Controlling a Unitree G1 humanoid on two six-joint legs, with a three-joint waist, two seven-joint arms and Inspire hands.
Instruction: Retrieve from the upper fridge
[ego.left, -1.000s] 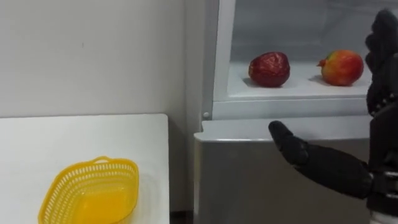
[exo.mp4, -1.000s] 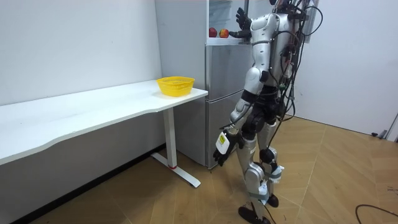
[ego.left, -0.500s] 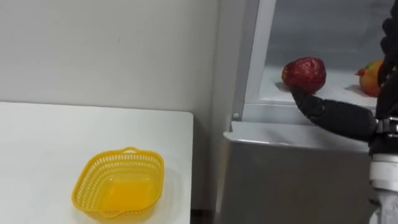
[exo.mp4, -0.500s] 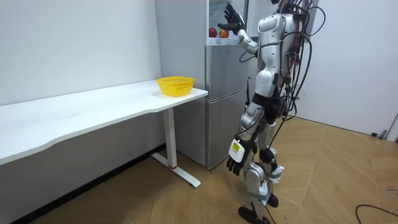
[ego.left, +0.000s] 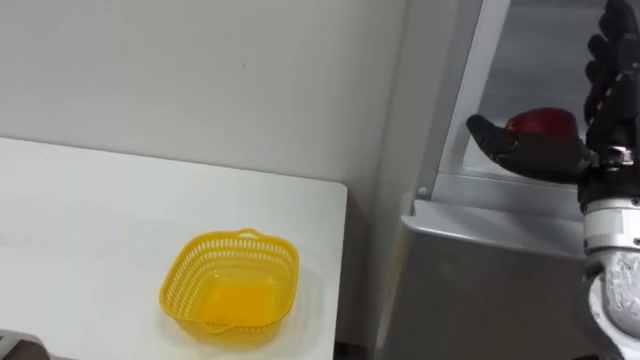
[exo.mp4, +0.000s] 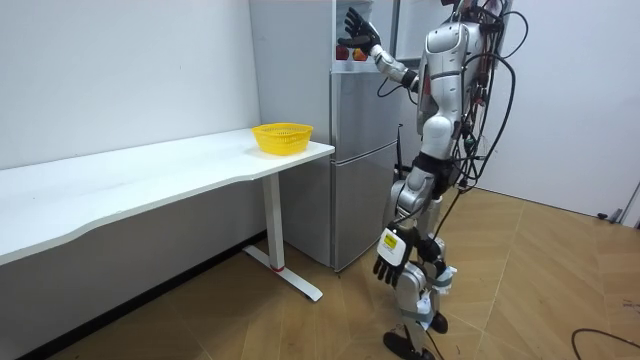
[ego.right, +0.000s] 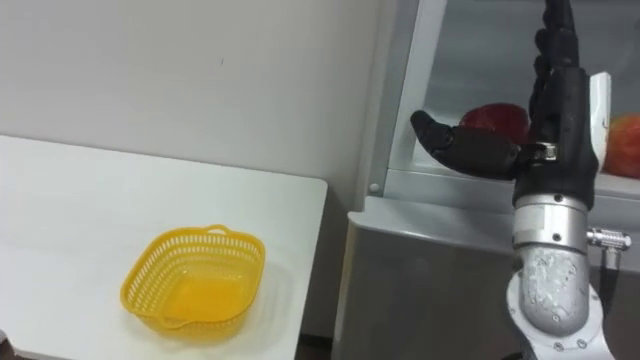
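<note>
Reaching for: the dark red fruit (ego.right: 495, 116) — it sits on the shelf (ego.right: 450, 184) of the open upper fridge compartment (ego.right: 470, 60), not lifted.
Right hand (ego.right: 556, 110): raised just in front of that fruit, with fingers straight and pointing up and the thumb stretched sideways across the fruit's front. Nothing is clamped, and I cannot tell whether the thumb touches it.
Second fruit (ego.right: 626, 145): red-orange, on the same shelf to the right of the dark one, partly behind my hand.
Left hand (exo.mp4: 389, 264): hangs by the thigh in the room view, fingers loose, holding nothing.
Yellow basket (ego.right: 150, 270): empty, on the white table (ego.right: 60, 220) near its fridge-side edge. I judge it the likely drop-off.
Stance: I have the robot upright before the fridge, beside the table's end, right arm lifted to the top compartment.
Done: compartment open, hand at the shelf.
Left: close the fingers round the fruit, draw it out, carry it away — the grasp is not yet made, so I judge the task early.
</note>
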